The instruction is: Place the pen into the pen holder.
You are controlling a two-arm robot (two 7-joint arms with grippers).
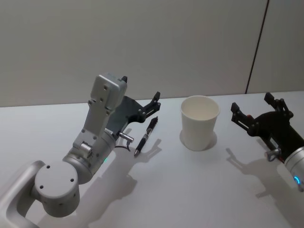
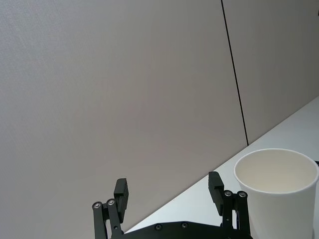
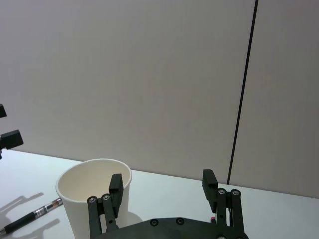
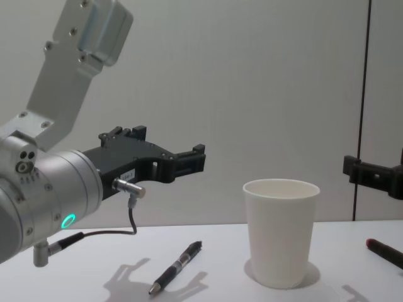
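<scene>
The pen holder (image 1: 200,122) stands upright on the table (image 1: 190,190), its mouth open from above. Bare table separates it from the pen (image 1: 145,137) on its left; the near side lies free.

Our left end effector (image 1: 140,89) hovers left of centre in the head view, fingers spread; our right end effector (image 1: 252,103), at the right edge, gapes too.

The pen holder (image 1: 200,124) is matt white paper, the pen (image 1: 146,136) glossy black plastic, the desk (image 1: 190,190) smooth white, the left claw (image 2: 168,183) and right claw (image 3: 162,178) matt black
</scene>
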